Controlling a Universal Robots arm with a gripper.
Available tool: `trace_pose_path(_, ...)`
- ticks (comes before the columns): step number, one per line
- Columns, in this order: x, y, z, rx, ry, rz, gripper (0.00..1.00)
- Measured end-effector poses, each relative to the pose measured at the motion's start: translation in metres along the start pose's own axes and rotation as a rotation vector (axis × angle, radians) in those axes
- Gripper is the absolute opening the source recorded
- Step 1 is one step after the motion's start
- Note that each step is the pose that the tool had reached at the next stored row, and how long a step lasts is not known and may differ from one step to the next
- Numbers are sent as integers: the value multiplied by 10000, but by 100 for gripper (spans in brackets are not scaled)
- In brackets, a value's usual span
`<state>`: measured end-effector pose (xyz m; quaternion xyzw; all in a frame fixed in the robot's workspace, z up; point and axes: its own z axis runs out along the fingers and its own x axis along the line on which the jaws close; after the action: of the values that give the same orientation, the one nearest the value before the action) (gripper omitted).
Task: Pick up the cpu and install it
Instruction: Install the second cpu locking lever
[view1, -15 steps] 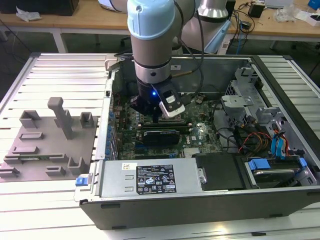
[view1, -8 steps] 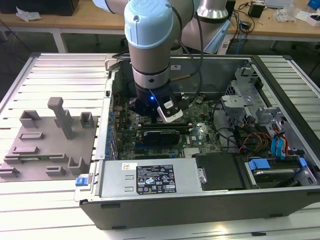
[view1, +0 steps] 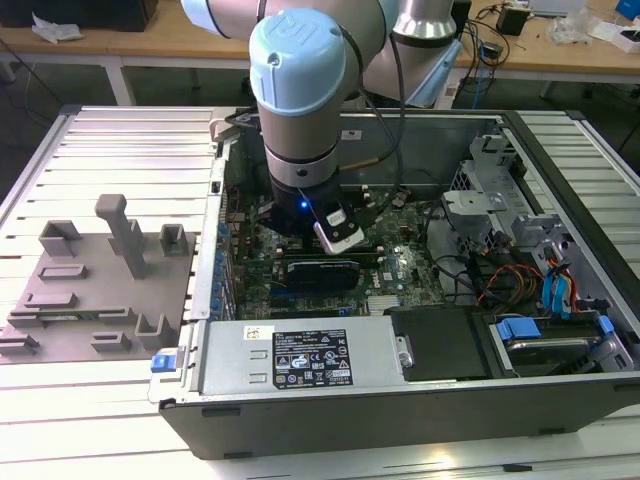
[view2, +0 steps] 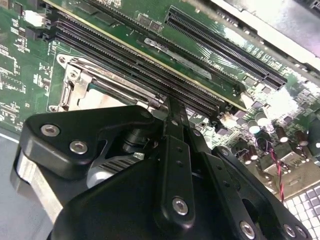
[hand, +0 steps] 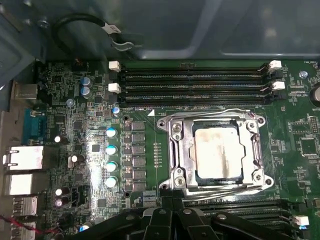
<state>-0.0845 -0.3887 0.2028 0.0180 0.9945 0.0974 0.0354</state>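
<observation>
- So the arm is parked down inside the open computer case (view1: 560, 400), wrist hanging right over the motherboard (hand: 65, 100), in the exterior view roughly mid-case, just above the black expansion card (view1: 318, 272).
- The cpu (hand: 218, 152) is already sitting in the socket (hand: 175, 160). In the first wrist view you get a clean look at it: silver-grey lid, a bit smudgy, lying flat and square inside the metal frame, with the retention frame around it rather than over it.
- Right beside the socket run the black memory slots (hand: 195, 85), one of them with a memory module plugged in.
- The gripper (view2: 172, 107) is the awkward bit. In the second wrist view its black linkages block most of the picture, and the thin finger tips reach toward the socket edge. It's clenched shut, tips together. No chip is visible between them though.
- Over on the exterior view's left there's the grey fixture tray (view1: 90, 300) with its blocks and posts, well apart from the case.
- My read on the step: the pick and the carry look done, and this is the seating/placing end of the job, with the chip resting in place.
- What the next move calls for, I'd guess: a straight, gentle motion that doesn't drag across the lid, keeping clear of the frame and the memory slots so nothing gets nudged out of alignment.
</observation>
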Motion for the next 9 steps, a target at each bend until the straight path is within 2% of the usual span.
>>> trace_pose_path(1, 0, -1, 4, -34, 1, 2, 11)
trace_pose_path(4, 1, -3, 16, -243, 6, 18, 11)
trace_pose_path(6, 2, -4, 28, -333, 8, 26, 11)
trace_pose_path(7, 3, -8, 39, -413, 11, 31, 11)
trace_pose_path(9, 4, -9, 51, -465, 11, 35, 11)
